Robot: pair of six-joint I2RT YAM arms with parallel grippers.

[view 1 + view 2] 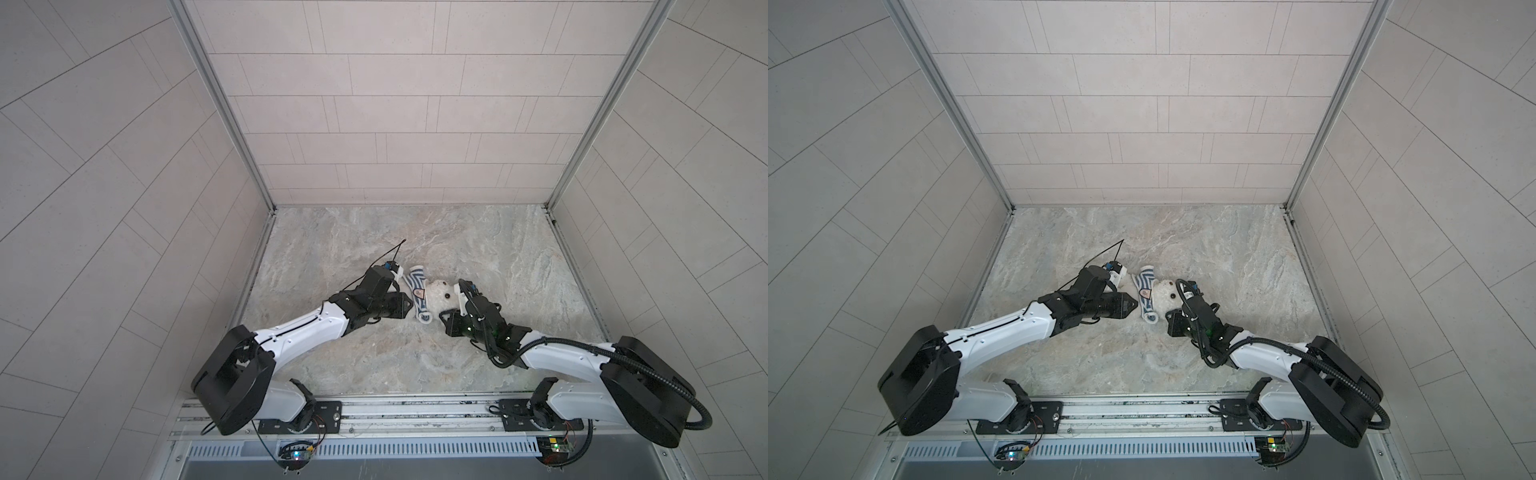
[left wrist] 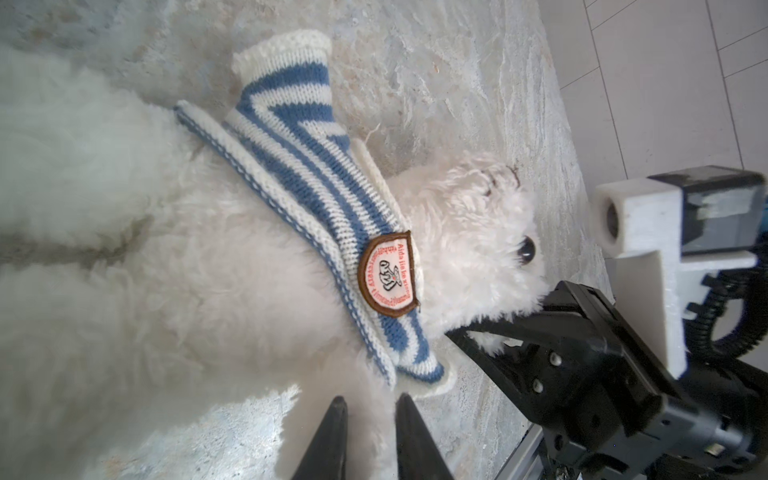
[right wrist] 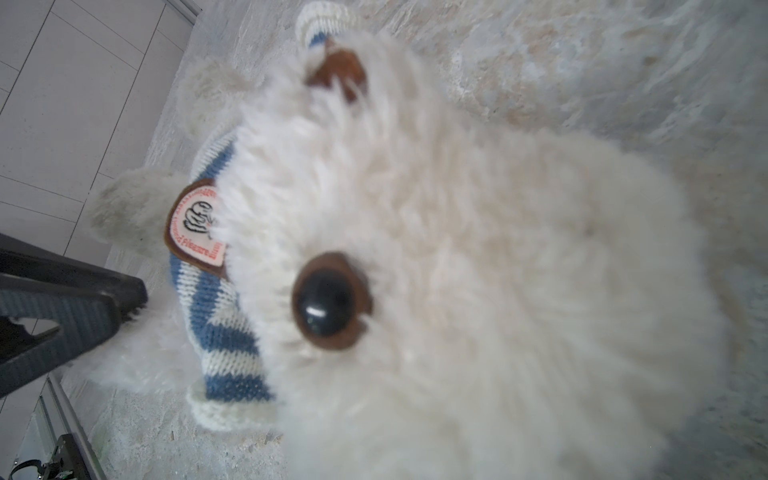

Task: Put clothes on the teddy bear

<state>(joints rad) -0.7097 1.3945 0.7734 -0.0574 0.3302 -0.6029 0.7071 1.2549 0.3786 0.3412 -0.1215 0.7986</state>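
Right wrist view is mostly blurry fur: the teddy bear (image 3: 457,249) fills it, one dark eye showing, that arm's own fingers out of sight. Left wrist view fills the gap: right pincer (image 2: 494,328) clamped on head fur just beyond the striped shirt (image 2: 316,187). Then left pincer (image 2: 370,415): tips slightly apart, fur between; gripping or not, can't tell. In both top views the fluffy white bear lies on the worktop (image 1: 374,249), shirt across its chest.

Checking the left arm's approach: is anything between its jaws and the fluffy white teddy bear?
Nothing visible. The left gripper has its jaws at the fur of the fluffy white teddy bear; the blue-and-white striped knitted shirt lies by its neck, off that path.
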